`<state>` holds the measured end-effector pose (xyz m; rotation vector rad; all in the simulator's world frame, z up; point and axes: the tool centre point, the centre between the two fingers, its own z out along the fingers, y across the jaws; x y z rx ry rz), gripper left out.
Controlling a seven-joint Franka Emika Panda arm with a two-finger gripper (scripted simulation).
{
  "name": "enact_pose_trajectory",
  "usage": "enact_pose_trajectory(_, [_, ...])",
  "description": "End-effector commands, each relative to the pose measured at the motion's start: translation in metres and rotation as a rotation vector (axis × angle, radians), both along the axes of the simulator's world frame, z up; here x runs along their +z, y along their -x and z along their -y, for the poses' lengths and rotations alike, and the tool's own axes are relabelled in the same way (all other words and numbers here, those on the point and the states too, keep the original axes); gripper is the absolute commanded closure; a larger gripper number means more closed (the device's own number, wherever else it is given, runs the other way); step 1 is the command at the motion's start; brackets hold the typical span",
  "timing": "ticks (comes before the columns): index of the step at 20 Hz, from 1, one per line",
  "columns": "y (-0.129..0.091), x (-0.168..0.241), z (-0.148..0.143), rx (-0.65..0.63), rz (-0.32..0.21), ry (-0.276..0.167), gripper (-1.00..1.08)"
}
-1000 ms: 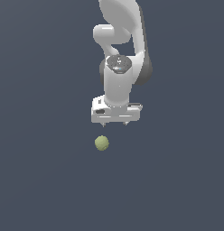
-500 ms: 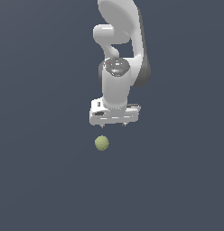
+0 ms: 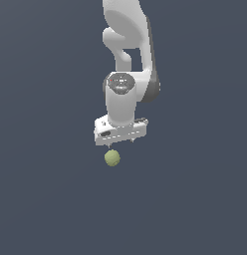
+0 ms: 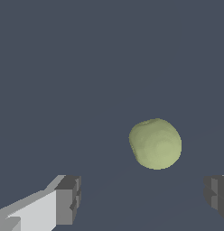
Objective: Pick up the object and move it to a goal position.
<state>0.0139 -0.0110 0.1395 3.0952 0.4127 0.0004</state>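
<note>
Dropped my claw (image 3: 121, 143) a bit lower since half a second ago, so it now sits closer above the ball (image 3: 112, 158), which hasn't budged at all. In the exterior view the ball sits on the dark floor (image 3: 46, 199) just under the claw's white body, toward the exterior view's left end of it, and I can't tell from there whether the little fingertips poking down touch it. I'd say not, since there's a sliver of floor showing between them.

From my wrist view it's clearer: my two fingers (image 4: 68, 199) are spread wide, one dark pad on each side of the picture, and the ball (image 4: 155, 144) sits beyond the pads, nearer to one finger than the other, not centred in the gap. Nothing is pinched between them, the claw is empty and opened far wider than the ball.

Ball itself is olive yellow-green, slightly lumpy and matte. My arm (image 3: 128, 45) comes down from the top of the exterior view, wrist pointing pretty much straight down.
</note>
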Motion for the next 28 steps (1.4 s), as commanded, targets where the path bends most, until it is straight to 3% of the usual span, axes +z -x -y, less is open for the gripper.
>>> enact_pose_trajectory(1, [-0.003, -0.007, 0.007, 0.052, -0.002, -0.002, -0.92])
enact_pose_trajectory(14, [-0.014, -0.04, 0.036, 0.282, -0.006, -0.014, -0.92])
enact_pose_trajectory(28, [-0.016, -0.051, 0.043, 0.333, -0.006, -0.018, -0.92])
